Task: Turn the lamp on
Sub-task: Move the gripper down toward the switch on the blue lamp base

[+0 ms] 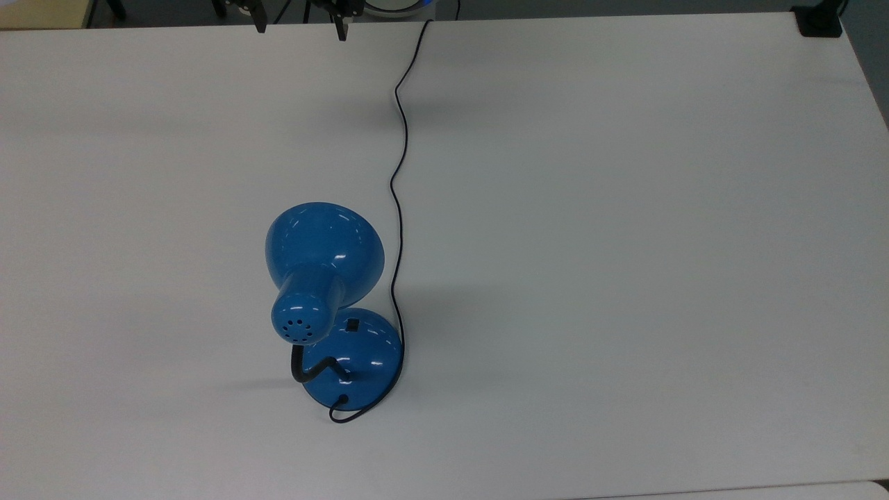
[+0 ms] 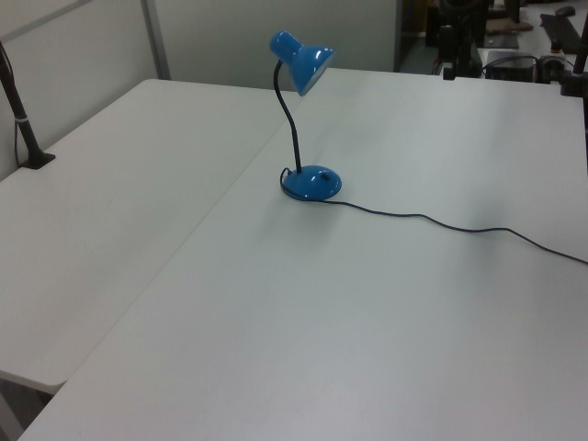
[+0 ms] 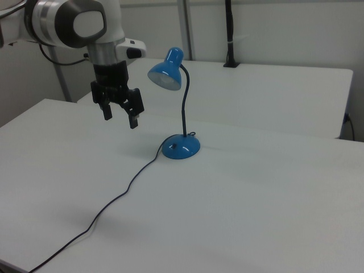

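The lamp stands upright on the white table [image 1: 625,243], with a glossy blue dome shade [image 1: 323,250], a black gooseneck and a round blue base [image 1: 364,361]. A small black switch [image 1: 353,324] sits on top of the base. No glow shows under the shade [image 3: 166,74]. The thin black cord [image 1: 398,173] runs from the base to the top view's upper edge. My gripper [image 3: 120,119] hangs open and empty in the air, left of the shade in the right view, above the cord [image 3: 114,199]. Its fingertips [image 1: 260,28] peek in at the top view's upper edge, well apart from the lamp.
A black clamp post [image 3: 230,34] stands on the neighbouring table behind the lamp in the right view, and at the left view's far left [image 2: 28,138]. A seam [image 2: 211,211] divides the two tables. Dark equipment [image 2: 459,37] lies beyond the table's far edge.
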You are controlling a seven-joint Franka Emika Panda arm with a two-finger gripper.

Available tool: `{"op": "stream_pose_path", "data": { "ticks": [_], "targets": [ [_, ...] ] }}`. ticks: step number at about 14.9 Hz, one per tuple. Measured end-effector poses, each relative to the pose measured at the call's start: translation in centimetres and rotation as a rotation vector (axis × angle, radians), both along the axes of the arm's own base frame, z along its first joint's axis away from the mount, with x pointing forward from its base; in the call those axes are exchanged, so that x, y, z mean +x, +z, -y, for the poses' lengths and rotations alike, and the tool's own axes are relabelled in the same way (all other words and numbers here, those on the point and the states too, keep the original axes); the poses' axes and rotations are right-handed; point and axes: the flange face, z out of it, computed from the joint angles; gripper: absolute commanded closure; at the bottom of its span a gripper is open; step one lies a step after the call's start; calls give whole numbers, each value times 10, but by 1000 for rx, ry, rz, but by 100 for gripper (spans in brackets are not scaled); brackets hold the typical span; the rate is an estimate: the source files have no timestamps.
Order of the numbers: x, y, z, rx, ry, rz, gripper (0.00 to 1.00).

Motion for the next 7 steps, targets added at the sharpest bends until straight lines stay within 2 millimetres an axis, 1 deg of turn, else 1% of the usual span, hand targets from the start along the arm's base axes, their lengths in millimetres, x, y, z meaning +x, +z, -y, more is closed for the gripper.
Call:
{"op": "stream_pose_path", "data": {
  "ticks": [2, 5, 7],
  "targets": [
    [0, 2, 3, 0, -5, 4, 0],
    [-1, 13, 24, 0, -42, 29, 0],
    [-1, 15, 27, -1, -47, 33, 0]
  ]
}}
